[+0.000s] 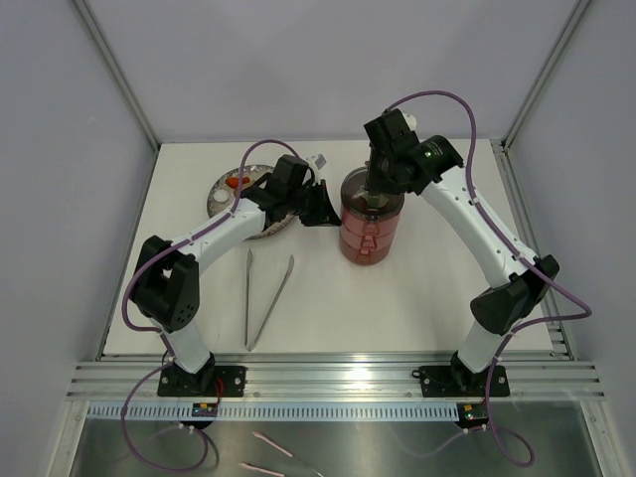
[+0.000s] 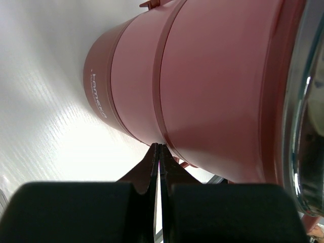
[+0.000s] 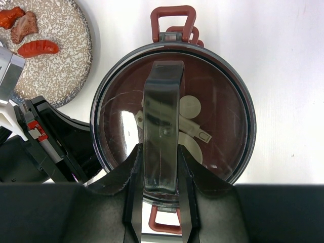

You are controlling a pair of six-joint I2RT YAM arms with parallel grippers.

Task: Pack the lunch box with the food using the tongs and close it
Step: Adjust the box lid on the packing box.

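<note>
Closing the lunch box: the right fingers (image 3: 132, 202) are gripping the lid handle (image 3: 162, 126) from above.
The stacked lunch box (image 1: 371, 234) is standing on the surface, with its lid on. Several food pieces (image 3: 38, 48) are lying on the grey plate (image 3: 66, 61) beside it. The left fingers (image 2: 148, 177), pressed together, are just at its side wall. The tongs (image 1: 248, 293) are lying apart from both arms.

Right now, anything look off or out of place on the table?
Nothing spilled or tipped. One oddity: the lunch box stands stacked with its clear lid on, right hand gripping the lid's handle, yet food sits on the plate and the tongs lie on the table, unheld.
</note>
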